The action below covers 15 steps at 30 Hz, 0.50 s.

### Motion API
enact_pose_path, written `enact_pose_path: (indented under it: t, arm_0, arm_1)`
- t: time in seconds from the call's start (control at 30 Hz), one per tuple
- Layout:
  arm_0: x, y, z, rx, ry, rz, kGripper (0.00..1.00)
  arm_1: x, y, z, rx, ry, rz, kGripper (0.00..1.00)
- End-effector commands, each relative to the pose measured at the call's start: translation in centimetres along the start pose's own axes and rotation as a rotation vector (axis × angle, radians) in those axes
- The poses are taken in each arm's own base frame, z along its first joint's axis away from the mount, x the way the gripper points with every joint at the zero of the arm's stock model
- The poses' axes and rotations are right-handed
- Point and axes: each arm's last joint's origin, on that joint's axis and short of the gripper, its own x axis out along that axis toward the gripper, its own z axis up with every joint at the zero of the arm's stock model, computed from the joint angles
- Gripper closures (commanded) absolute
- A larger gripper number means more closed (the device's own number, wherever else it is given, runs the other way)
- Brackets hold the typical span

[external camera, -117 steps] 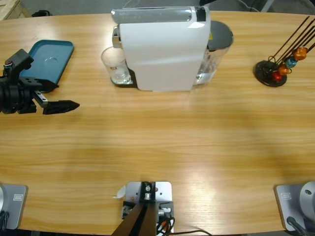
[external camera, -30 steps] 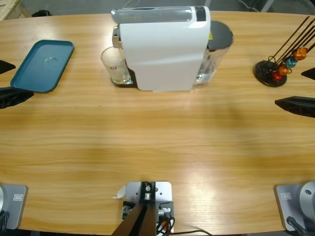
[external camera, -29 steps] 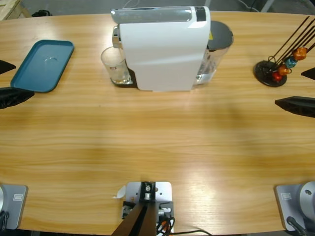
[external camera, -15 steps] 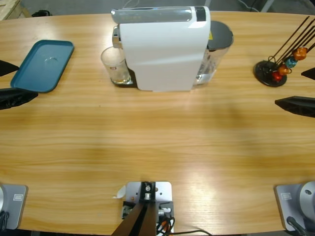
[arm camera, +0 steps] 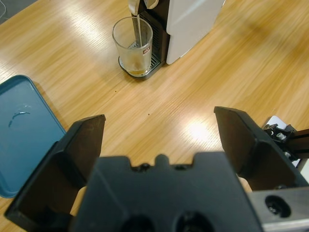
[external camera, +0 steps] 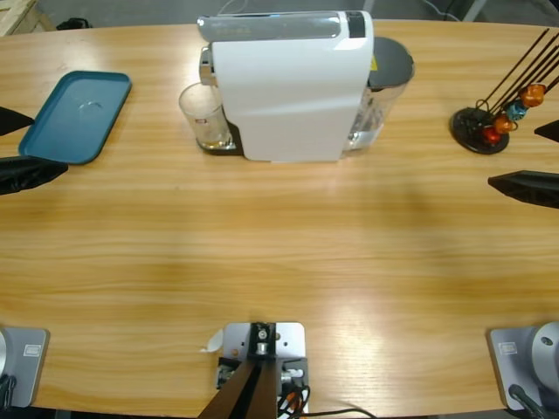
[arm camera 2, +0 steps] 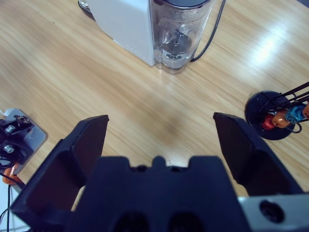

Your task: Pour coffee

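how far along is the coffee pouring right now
Done: the glass tumbler stands on the drip tray under the spout of the white coffee machine, with a little amber coffee at its bottom. In hand: a thin stream is running from the spout into the glass. The left claw and right claw are open, holding nothing, apart from the machine. Left: the glass is mostly unfilled.

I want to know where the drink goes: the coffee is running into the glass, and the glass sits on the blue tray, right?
Not quite. The coffee is running into the glass, but the left wrist view shows the glass under the machine's spout; the tray lies apart.
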Motion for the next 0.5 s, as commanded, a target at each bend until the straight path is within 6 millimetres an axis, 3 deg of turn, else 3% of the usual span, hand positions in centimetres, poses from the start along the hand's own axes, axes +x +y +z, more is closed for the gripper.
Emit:
enact_pose_path:
  t: [0.03, 0.5]
  arm_0:
    - [1.32, 0.29, -0.62, -0.024, 0.052, -0.013, 0.017]
    - [1.46, 0.32, -0.61, -0.025, 0.057, -0.014, 0.017]
  arm_1:
    - [0.55, 0.04, -0.77, -0.019, 0.023, -0.008, 0.036]
    - [0.55, 0.04, -0.79, -0.021, 0.024, -0.007, 0.036]
